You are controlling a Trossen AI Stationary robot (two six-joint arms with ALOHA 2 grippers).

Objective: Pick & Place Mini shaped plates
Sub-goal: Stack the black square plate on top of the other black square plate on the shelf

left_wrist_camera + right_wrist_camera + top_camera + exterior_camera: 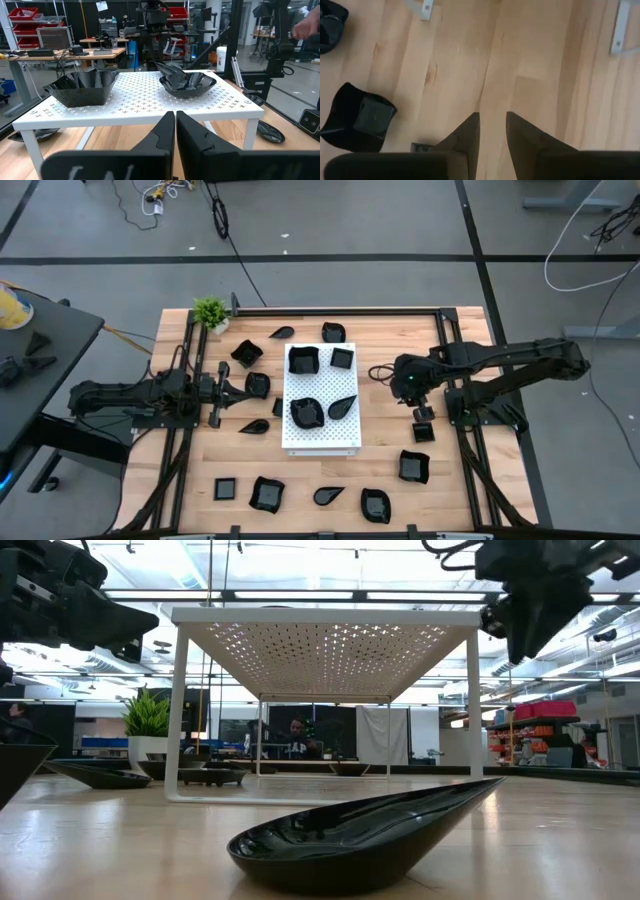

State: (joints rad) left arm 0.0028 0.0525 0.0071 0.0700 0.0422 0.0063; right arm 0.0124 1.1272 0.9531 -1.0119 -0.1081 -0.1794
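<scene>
No text, label, brand or number can be read anywhere (any markings are too blurred).

Two dark, matte black jointed arms, slender segments, thin black cables, tapering wedge-shaped fingers (470, 131).

A wooden table (470, 500) carries a white perforated board (321, 428) at centre, a potted plant (211, 312) upper left, and small black plates (266, 494) scattered around.
</scene>
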